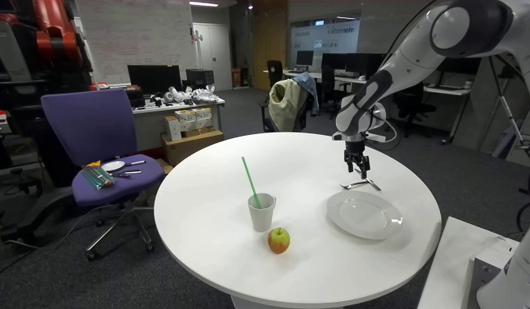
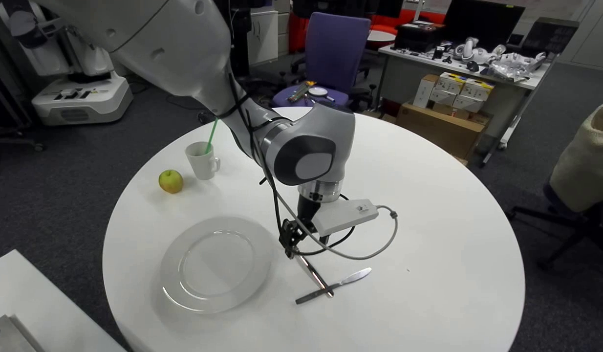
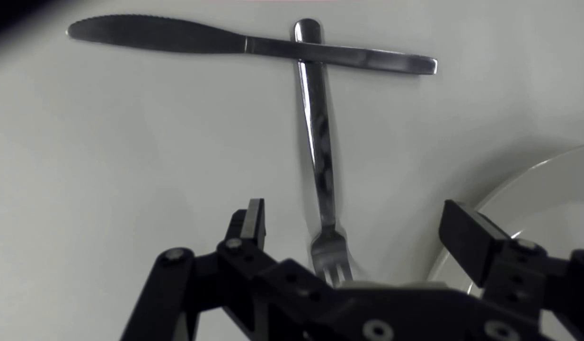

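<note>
– Over the round white table (image 1: 205, 206), in what state is the gripper (image 3: 358, 222)?
– Its jaws stand wide apart, holding nothing; in the wrist view the fork (image 3: 322, 156) shows between them, lying on the table, its tines partly hidden.
– And the knife (image 3: 252, 45)?
– It crosses on top of the fork's handle, close to its end.
– The surroundings?
– The plate (image 1: 363, 214) lies near the fork; farther off stands the mug (image 1: 261, 219), a green straw (image 1: 250, 182) leaning in it, an apple (image 1: 278, 240) just beside.
</note>
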Robot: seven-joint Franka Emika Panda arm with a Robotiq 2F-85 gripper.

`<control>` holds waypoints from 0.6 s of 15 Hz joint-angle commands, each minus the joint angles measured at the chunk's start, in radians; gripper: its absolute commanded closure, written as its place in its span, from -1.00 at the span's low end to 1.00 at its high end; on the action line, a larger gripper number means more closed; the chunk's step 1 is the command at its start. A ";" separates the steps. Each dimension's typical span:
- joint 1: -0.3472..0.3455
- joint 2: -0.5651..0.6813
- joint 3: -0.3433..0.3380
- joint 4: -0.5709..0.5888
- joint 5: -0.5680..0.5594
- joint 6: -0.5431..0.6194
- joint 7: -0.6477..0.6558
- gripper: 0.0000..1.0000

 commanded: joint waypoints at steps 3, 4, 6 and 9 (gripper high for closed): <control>0.028 0.058 -0.026 0.080 -0.060 -0.027 -0.009 -1.00; 0.032 0.067 -0.029 0.085 -0.070 -0.023 -0.006 -1.00; 0.047 0.082 -0.036 0.077 -0.095 0.010 0.008 -1.00; 0.054 0.093 -0.032 0.061 -0.101 0.054 0.017 -1.00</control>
